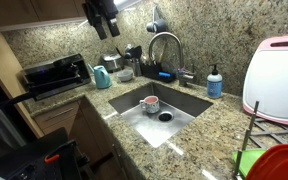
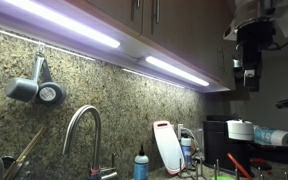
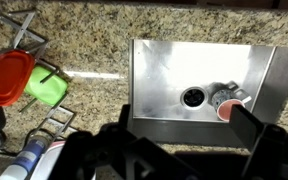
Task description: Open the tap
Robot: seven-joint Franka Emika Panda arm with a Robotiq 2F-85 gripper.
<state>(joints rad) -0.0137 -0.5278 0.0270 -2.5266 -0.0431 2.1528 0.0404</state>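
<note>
The tap (image 1: 185,77) is a tall chrome gooseneck faucet behind the steel sink (image 1: 189,103), with a small chrome lever (image 1: 187,72) at its base. It also shows in an exterior view (image 2: 80,128). My gripper (image 1: 104,24) hangs high above the counter, up and to the left of the tap and well apart from it. It is near the upper cabinets in an exterior view (image 2: 249,72). In the wrist view the gripper (image 3: 166,150) is open and empty, looking down on the sink (image 3: 154,70). The tap is out of the wrist view.
A pink cup (image 3: 227,106) lies in the sink by the drain (image 3: 192,97). A blue-and-white soap bottle (image 1: 215,82) stands right of the tap. A black toaster (image 1: 54,72), a white appliance (image 1: 274,75) and a dish rack with a red bowl (image 1: 281,164) sit on the granite counter.
</note>
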